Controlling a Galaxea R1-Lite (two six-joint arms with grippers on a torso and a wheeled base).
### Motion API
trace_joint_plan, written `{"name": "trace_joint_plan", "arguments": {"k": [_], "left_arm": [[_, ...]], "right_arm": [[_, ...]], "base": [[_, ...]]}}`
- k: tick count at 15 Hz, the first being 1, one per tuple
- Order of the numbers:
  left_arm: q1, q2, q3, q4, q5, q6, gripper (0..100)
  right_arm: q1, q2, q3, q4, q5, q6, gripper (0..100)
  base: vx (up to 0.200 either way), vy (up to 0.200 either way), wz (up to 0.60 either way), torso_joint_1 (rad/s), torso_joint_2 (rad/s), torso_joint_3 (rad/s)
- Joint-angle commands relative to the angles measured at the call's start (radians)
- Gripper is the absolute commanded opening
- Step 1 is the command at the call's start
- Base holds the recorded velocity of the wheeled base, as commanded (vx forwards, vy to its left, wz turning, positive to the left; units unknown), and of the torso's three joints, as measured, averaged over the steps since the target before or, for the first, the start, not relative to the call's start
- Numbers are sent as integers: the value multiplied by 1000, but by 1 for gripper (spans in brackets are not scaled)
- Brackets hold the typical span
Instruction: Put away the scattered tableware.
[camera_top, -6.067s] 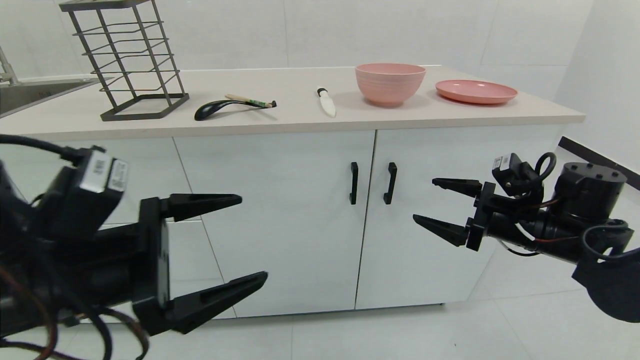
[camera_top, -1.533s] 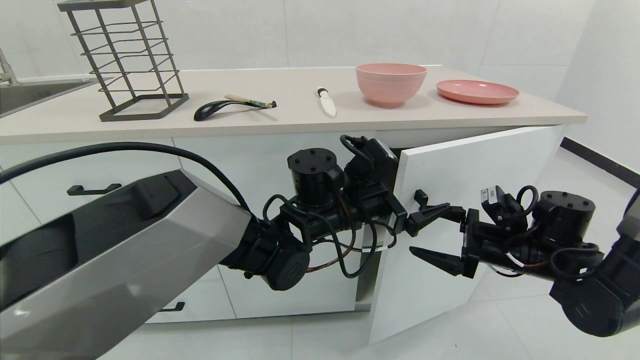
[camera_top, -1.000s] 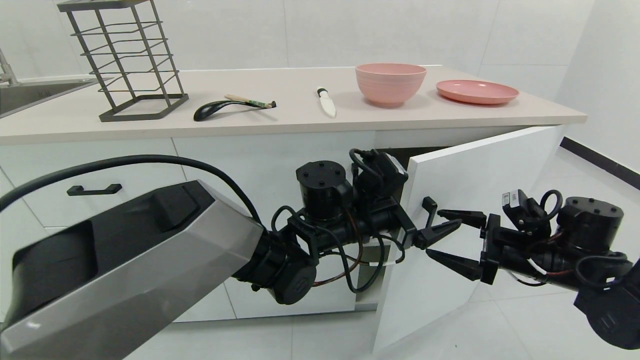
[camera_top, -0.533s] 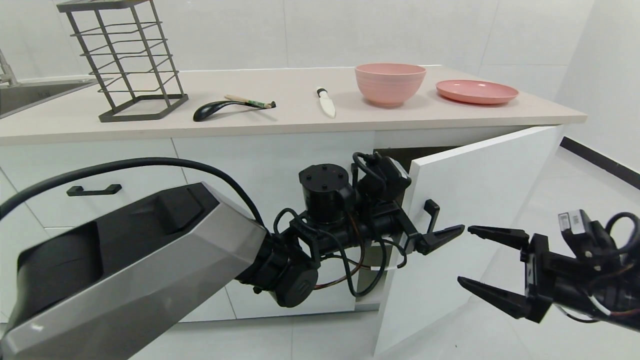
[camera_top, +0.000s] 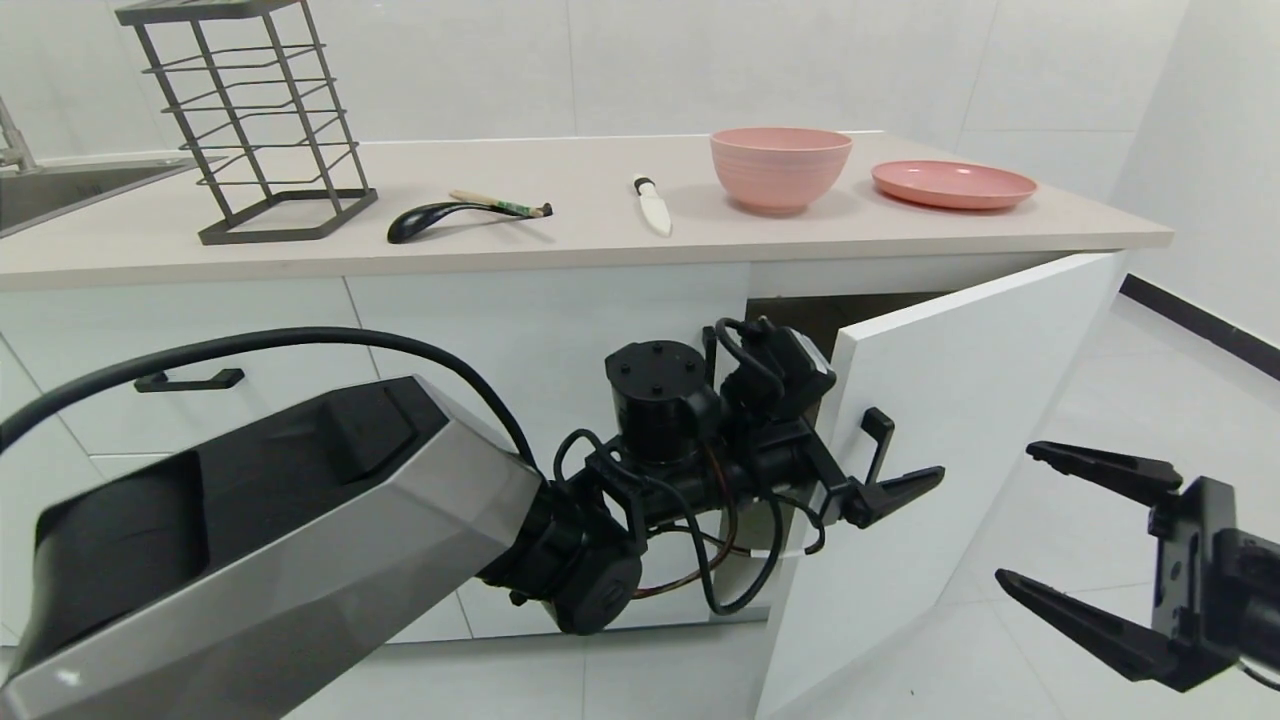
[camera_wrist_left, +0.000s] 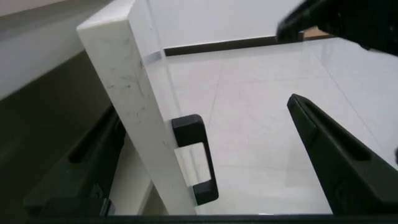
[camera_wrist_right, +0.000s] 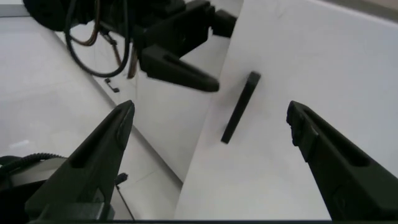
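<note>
Right-hand cabinet door (camera_top: 960, 400) has swung further out since 1.5 s ago, dark cabinet opening now showing behind its top edge. Right gripper (camera_top: 1015, 512) has pulled back off the door, now low near the floor side, jaws wide apart, holding nothing. Left gripper (camera_wrist_left: 204, 118) is also spread open, one finger either side of the door's free edge just beside the door handle (camera_top: 878, 440); straddling, not clamped.

Reading: storage being opened first, no tableware picked up yet.

All tableware sits on the desk (camera_top: 560, 245): pink bowl (camera_top: 780, 165) and pink plate (camera_top: 953, 183) near each other above the open door, knife (camera_top: 652, 203) mid-desk, black spoon (camera_top: 430, 215) touching the chopsticks (camera_top: 500, 203) further along.

Wire rack (camera_top: 255, 120) stands beyond the spoon, sink (camera_top: 70, 185) at the far end.

Likely obstacle: half-open door stands between the arms and the cabinet, left arm crosses low in front of it.
</note>
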Motion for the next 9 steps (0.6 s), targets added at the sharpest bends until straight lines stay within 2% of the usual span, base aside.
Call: {"name": "trace_joint_plan", "arguments": {"k": [1,5,7,9], "left_arm": [[-25,-1,18,0,0,0,100],[-41,10,18,-3,6,0,100],[-51,15,18,-3,6,0,100],[-85,22,18,-5,5,0,100]], "right_arm": [[-9,-147,1,49,-10,0,100],[-11,-338,1,173,-11,0,100],[-12,-404,1,192,-11,3,100],[-43,-499,1,187,-11,3,100]], "base": [[0,0,0,0,0,0],[0,0,0,0,0,0],[0,0,0,0,0,0],[0,0,0,0,0,0]]}}
